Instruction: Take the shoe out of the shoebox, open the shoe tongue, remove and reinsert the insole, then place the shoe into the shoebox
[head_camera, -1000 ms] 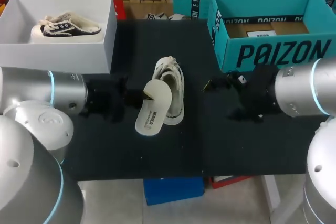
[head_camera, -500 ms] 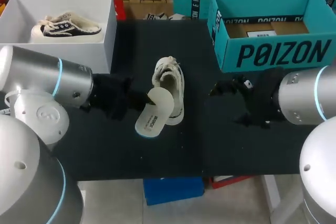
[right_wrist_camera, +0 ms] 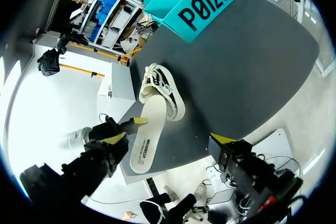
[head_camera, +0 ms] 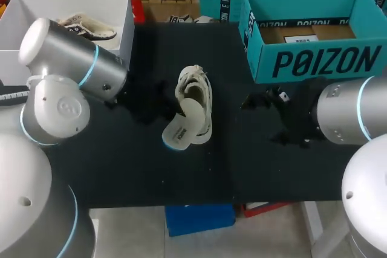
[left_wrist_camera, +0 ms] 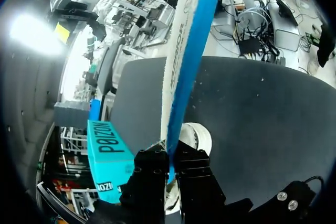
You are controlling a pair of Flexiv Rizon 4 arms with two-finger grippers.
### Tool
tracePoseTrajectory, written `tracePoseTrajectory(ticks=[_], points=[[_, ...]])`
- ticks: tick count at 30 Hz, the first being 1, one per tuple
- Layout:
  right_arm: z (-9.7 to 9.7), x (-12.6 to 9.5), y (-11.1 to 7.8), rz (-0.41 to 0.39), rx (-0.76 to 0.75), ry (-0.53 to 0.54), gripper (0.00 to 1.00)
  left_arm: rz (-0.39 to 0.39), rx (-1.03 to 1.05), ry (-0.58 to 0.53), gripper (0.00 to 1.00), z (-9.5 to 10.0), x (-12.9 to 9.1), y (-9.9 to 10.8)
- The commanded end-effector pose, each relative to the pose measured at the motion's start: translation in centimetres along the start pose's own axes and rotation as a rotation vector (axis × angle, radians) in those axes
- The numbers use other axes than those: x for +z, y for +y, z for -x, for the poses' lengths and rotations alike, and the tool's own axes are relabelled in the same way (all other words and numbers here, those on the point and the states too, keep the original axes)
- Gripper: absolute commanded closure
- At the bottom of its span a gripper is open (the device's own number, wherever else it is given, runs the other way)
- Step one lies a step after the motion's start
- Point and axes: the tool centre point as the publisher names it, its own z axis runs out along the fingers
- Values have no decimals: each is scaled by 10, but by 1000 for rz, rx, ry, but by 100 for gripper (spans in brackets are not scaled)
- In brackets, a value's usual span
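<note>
Well, in the left wrist view the left claw (left_wrist_camera: pixel 169 162) pinches the insole (left_wrist_camera: pixel 184 61) edge-on, blue underside showing, with the shoe (left_wrist_camera: pixel 198 136) just beneath. In the head view the shoe lies mid-counter (head_camera: pixel 121 167), the insole slanting over its heel end, perhaps partly inside, well apart from the teal shoebox (head_camera: pixel 308 58). In the right wrist view the right claw (right_wrist_camera: pixel 224 141) sits apart from the shoe, spread wide.

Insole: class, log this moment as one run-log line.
left pincer: shut on insole | insole: tilted, one end at shoe mouth | shoe: on table, outside teal box | right pincer: open, empty
</note>
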Motion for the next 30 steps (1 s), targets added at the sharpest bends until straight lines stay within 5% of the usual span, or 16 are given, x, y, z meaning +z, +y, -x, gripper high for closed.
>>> tracePoseTrajectory(ticks=[1,30], points=[[-2,4,-4,35,2,-3,0,3,-1,255,100,6,20,8],[-2,4,-4,35,2,-3,0,124,103,325,100,3,34,33]])
